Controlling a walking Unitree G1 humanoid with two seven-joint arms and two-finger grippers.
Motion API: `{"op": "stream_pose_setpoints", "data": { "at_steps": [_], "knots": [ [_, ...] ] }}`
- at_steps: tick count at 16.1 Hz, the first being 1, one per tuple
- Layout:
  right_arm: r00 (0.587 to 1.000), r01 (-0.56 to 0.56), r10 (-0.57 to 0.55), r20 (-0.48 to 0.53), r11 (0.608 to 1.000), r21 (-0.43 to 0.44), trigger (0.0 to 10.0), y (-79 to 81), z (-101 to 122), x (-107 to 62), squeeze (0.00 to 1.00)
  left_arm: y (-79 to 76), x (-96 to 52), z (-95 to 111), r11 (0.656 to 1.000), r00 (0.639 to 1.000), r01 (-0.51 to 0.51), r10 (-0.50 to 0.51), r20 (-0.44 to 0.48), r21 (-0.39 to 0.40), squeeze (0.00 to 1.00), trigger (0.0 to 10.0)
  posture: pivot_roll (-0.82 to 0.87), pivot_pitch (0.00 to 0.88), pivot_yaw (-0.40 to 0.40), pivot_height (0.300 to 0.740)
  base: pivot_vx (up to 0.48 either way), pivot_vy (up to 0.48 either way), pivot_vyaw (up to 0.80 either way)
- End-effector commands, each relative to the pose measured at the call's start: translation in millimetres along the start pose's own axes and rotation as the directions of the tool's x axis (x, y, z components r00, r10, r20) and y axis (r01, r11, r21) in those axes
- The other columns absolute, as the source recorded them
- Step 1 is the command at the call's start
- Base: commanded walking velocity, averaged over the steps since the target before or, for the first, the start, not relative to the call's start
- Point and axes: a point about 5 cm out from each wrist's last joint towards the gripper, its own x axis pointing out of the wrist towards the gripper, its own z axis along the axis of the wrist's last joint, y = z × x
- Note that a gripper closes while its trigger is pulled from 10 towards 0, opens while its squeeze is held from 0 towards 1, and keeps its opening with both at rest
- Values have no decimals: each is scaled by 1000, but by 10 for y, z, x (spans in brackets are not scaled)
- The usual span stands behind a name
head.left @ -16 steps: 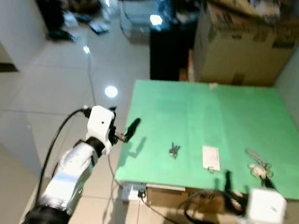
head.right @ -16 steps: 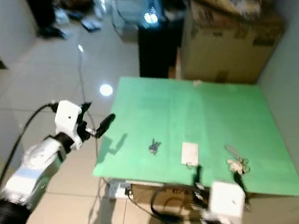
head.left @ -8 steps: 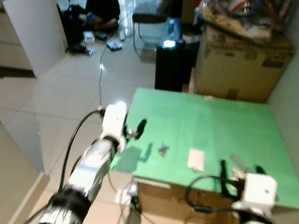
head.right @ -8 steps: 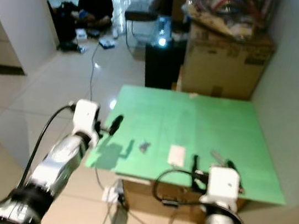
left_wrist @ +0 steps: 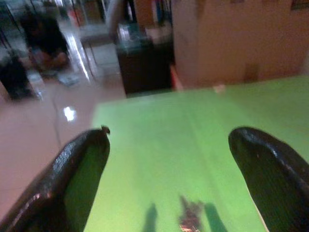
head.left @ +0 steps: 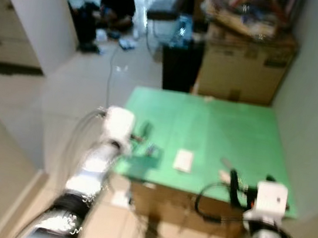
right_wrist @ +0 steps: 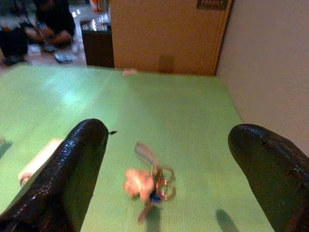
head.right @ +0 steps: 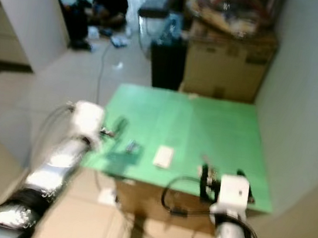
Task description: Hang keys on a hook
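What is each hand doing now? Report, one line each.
Left hand: open, empty, over the green table.
Right hand: open, empty, above the keys.

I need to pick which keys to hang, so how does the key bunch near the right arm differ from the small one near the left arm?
The right-hand key bunch carries a pale charm and gold rings; the small keys look plain and dark. The right-hand key bunch is larger and spread out, the small keys compact. The right claw is open with the right-hand key bunch lying on the table below it; the open left claw points at the small keys. Both lie flat on the green table.
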Motion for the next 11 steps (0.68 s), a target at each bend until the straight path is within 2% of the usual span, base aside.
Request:
{"op": "stream_pose_setpoints", "data": {
  "at_steps": [1,2,3,5,7,9,10,11],
  "knots": [
    [1000,-23,22,13,999,36,10000,51,36,27,1000,99,-125,-49,1000,1000,3,-3,5,20,0,10000,-191,0,94,740,0,0,631],
    [999,-38,38,-2,999,34,10000,52,-4,52,1000,192,-307,-115,999,999,-39,39,-16,2,0,10000,-150,0,69,740,0,0,506],
    [998,-52,53,-22,998,29,10000,53,-49,87,1000,174,-332,-121,993,994,-104,103,-29,-48,0,10000,-114,0,30,740,0,0,0],
    [996,-90,90,-23,996,20,10000,93,-59,96,1000,37,-154,-28,987,990,-138,138,-5,-84,0,10000,-116,0,5,740,0,0,0],
    [983,-182,182,-20,983,-29,10000,200,-49,34,1000,-158,59,4,977,992,-123,122,-19,-175,0,10000,-146,29,-25,740,0,0,0],
    [964,-264,263,-22,963,-56,10000,300,-50,-30,1000,-395,200,70,974,998,-56,52,-22,-220,0,10000,-176,57,-27,740,0,0,0],
    [961,-277,276,-25,959,-63,10000,319,-56,-64,1000,-554,289,103,971,999,-2,-5,-31,-239,0,10000,-187,78,-26,740,0,0,0],
    [970,-241,239,-35,970,-39,10000,278,-70,-133,1000,-730,369,129,969,996,65,-78,-46,-237,0,10000,-197,106,-17,740,0,0,0]
  ]
}}
